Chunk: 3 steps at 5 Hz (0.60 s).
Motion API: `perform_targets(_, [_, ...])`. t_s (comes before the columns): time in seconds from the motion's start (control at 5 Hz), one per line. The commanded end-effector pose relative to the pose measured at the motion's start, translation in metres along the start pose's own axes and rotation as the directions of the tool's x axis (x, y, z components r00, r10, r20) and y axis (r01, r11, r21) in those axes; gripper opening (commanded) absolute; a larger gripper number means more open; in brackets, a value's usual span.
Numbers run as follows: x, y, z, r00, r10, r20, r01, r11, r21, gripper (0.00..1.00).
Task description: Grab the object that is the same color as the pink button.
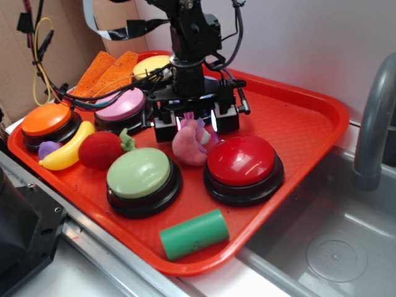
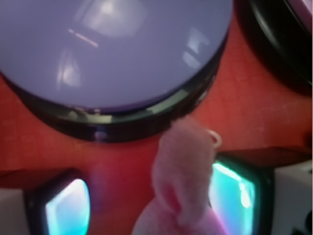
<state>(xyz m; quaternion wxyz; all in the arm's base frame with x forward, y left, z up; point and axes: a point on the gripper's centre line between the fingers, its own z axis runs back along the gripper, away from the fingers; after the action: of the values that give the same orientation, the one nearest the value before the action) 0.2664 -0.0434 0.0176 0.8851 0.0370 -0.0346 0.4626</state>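
Note:
The object, a small pink plush bunny, lies on the red tray between the green and red buttons. My gripper hangs straight over it, open, with one finger on each side of the ears. In the wrist view the bunny's ear stands up between the glowing pads, close against the right one, with a wide gap to the left one. My gripper is not closed on the bunny. The pink button sits just beside the gripper.
A lavender button lies right ahead of the fingers. Around the bunny are a red button, a green button, a red plush strawberry, a banana, an orange button and a green cylinder. A sink is beside the tray.

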Motion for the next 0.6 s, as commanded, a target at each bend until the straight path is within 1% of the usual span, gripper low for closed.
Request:
perform_targets(0.0, [0.0,0.003,0.007,0.998,-0.055,-0.002,0.055,0.997,-0.046,0.0])
perform_targets(0.2, [0.003,0.006,0.013,0.999,-0.042,-0.002,0.042,0.997,-0.062,0.0])
perform_targets(0.4, [0.009,0.005,0.023,0.999,-0.047,0.012,0.048,0.996,-0.072,0.0])
